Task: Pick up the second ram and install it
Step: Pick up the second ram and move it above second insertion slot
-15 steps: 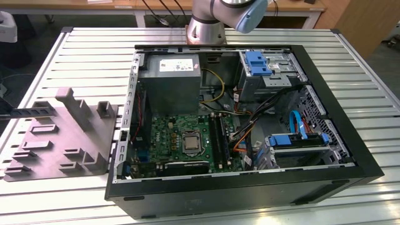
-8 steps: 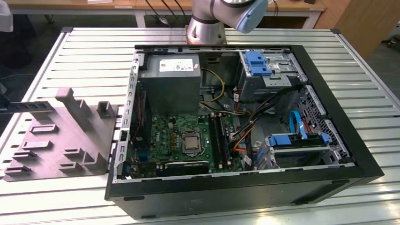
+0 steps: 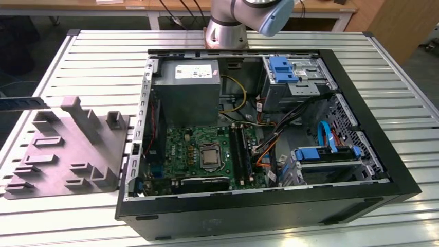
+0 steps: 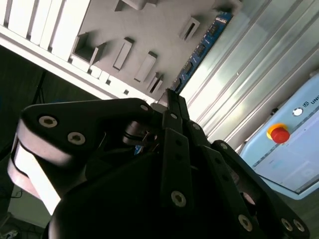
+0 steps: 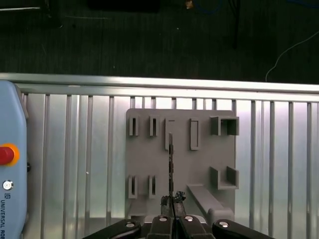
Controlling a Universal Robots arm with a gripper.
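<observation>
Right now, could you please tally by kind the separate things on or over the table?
case: 1
tray: 1
ram, held in the gripper: 1
pendant: 1
Total: 4

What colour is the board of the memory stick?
Blue, with a row of dark chips; the second ram shows it best in the second wrist view.
</observation>
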